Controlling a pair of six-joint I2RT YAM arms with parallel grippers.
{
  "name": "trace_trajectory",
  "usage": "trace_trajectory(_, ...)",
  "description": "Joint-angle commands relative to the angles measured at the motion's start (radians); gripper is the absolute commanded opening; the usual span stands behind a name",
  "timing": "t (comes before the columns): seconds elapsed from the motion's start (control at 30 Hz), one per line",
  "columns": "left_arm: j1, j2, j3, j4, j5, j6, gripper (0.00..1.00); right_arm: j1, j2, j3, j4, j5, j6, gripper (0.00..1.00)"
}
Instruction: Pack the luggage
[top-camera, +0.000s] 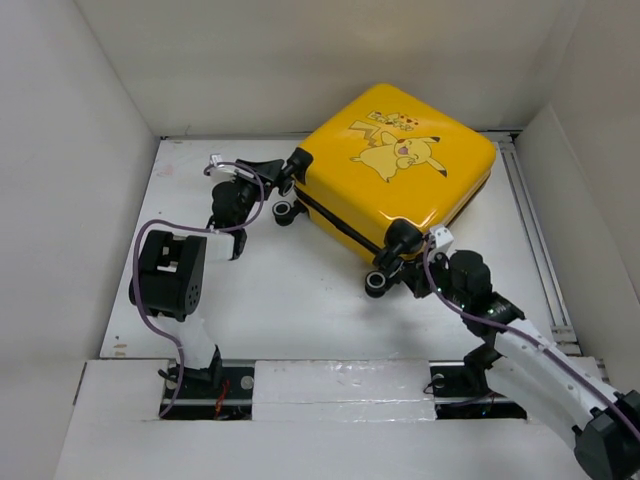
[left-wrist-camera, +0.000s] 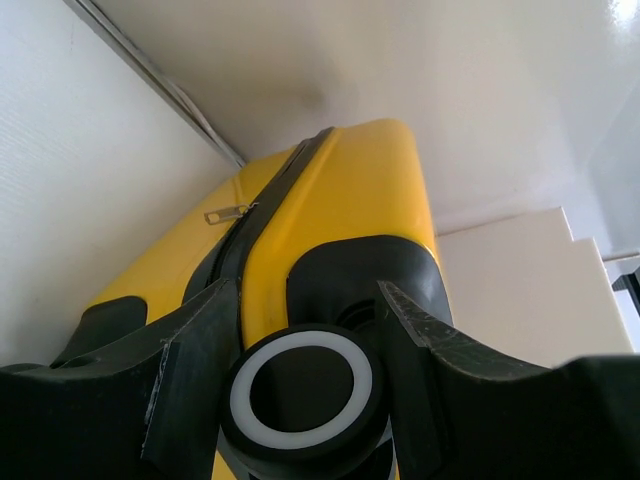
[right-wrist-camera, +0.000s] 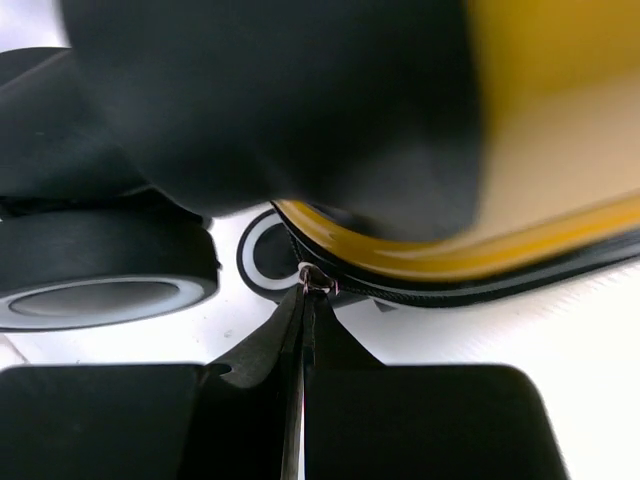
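The luggage (top-camera: 400, 170) lies flat on the desk (top-camera: 300, 300) in the far right area. Its shell is shut, the printed face is up, and it sits at an angle so that the wheeled end faces the arms. The left gripper (left-wrist-camera: 305, 300) is at the left corner of that end. Its fingers (left-wrist-camera: 190, 350) are about half open, one on each side of the left caster wheel (left-wrist-camera: 300, 395); whether they touch the wheel cannot be determined. The right gripper (right-wrist-camera: 305, 300) is at the near corner, raised above the desk. Its fingers (right-wrist-camera: 260, 350) are pressed together, with the tips pinching the metal zipper pull (right-wrist-camera: 316, 284) on the black zipper band (right-wrist-camera: 480, 285) beneath the yellow shell. The near caster wheel (right-wrist-camera: 100, 275) stands just beside these fingers.
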Motion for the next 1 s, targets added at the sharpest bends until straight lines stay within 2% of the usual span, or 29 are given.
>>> trace_trajectory(0.0, -0.01, -0.006, 0.004, 0.053, 0.023, 0.007, 0.0, 0.125, -0.014, 0.029, 0.148, -0.057, 0.012, 0.0)
trace_trajectory(0.1, -0.01, -0.025, -0.048, 0.105, 0.033, -0.015, 0.0, 0.194, -0.005, 0.067, 0.173, -0.014, 0.012, 0.0)
trace_trajectory(0.23, -0.019, -0.094, -0.151, 0.153, 0.033, -0.015, 0.0, 0.194, 0.021, 0.153, 0.197, 0.086, -0.012, 0.0)
trace_trajectory(0.3, -0.039, -0.124, -0.226, 0.194, 0.043, -0.015, 0.0, 0.162, 0.058, 0.202, 0.187, 0.129, -0.046, 0.0)
trace_trajectory(0.43, -0.144, -0.241, -0.326, 0.203, -0.026, 0.022, 0.0, 0.085, 0.185, 0.384, 0.199, 0.096, -0.077, 0.0)
trace_trajectory(0.53, -0.183, -0.285, -0.383, 0.194, -0.051, 0.033, 0.0, 0.045, 0.293, 0.431, 0.233, 0.075, -0.03, 0.0)
trace_trajectory(0.6, -0.195, -0.318, -0.413, 0.218, -0.051, 0.019, 0.0, 0.045, 0.284, 0.362, 0.306, 0.098, 0.057, 0.0)
trace_trajectory(0.63, -0.207, -0.318, -0.423, 0.219, -0.051, 0.019, 0.0, 0.045, 0.27, 0.309, 0.407, 0.115, 0.084, 0.0)
trace_trajectory(0.67, -0.208, -0.328, -0.423, 0.219, -0.037, 0.019, 0.0, 0.086, 0.253, 0.173, 0.468, 0.165, 0.113, 0.0)
trace_trajectory(0.7, -0.218, -0.328, -0.437, 0.219, -0.037, 0.019, 0.0, 0.147, 0.219, 0.012, 0.622, 0.243, 0.165, 0.0)
trace_trajectory(0.73, -0.218, -0.337, -0.437, 0.228, -0.037, 0.019, 0.0, 0.148, 0.204, 0.011, 0.692, 0.244, 0.188, 0.0)
trace_trajectory(0.77, -0.229, -0.338, -0.449, 0.228, -0.028, 0.007, 0.0, 0.221, 0.193, -0.064, 0.752, 0.382, 0.217, 0.0)
trace_trajectory(0.8, -0.244, -0.338, -0.449, 0.228, -0.028, 0.007, 0.0, 0.255, 0.193, -0.183, 0.809, 0.446, 0.239, 0.0)
trace_trajectory(0.83, -0.255, -0.338, -0.458, 0.24, -0.028, 0.007, 0.0, 0.289, 0.193, -0.216, 0.854, 0.516, 0.248, 0.0)
trace_trajectory(0.87, -0.266, -0.338, -0.458, 0.24, -0.042, -0.006, 0.0, 0.329, 0.204, -0.233, 0.901, 0.591, 0.227, 0.0)
trace_trajectory(0.9, -0.29, -0.338, -0.458, 0.249, -0.052, -0.006, 0.0, 0.417, 0.227, -0.233, 0.924, 0.765, 0.201, 0.0)
trace_trajectory(0.97, -0.315, -0.338, -0.446, 0.249, -0.065, -0.015, 0.0, 0.47, 0.332, -0.22, 1.011, 0.876, 0.135, 0.0)
